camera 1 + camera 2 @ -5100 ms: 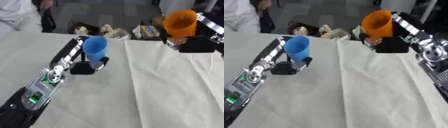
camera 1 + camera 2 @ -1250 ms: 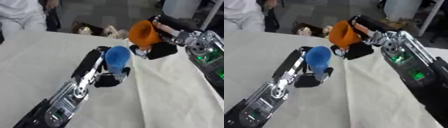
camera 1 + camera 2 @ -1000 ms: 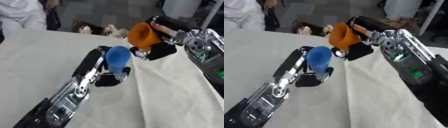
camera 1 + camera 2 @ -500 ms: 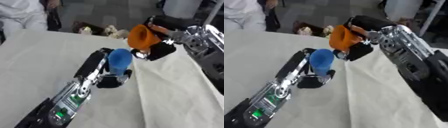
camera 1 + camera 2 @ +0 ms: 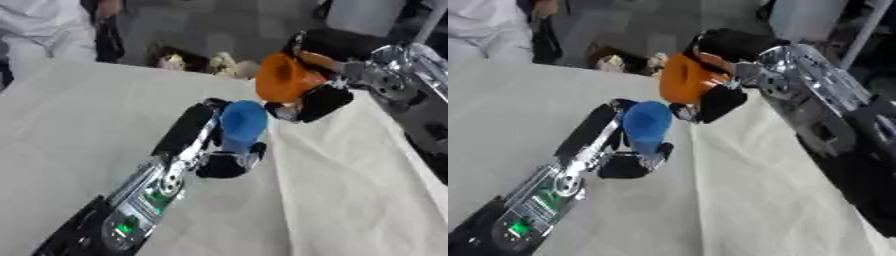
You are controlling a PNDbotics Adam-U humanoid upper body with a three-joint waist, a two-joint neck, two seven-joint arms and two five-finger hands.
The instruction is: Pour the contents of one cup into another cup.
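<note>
Gripping the orange cup [image 5: 282, 78], the right hand [image 5: 317, 102] tips it above the left hand [image 5: 229, 162]'s clasped blue cup [image 5: 241, 121].

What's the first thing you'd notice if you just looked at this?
The bright orange cup jumps out first: the robot's right hand holds it tipped over, up in the middle near the far edge of the table. Right below it is a blue cup, held by the left hand over the pale cloth, its mouth close to the orange one.
</note>
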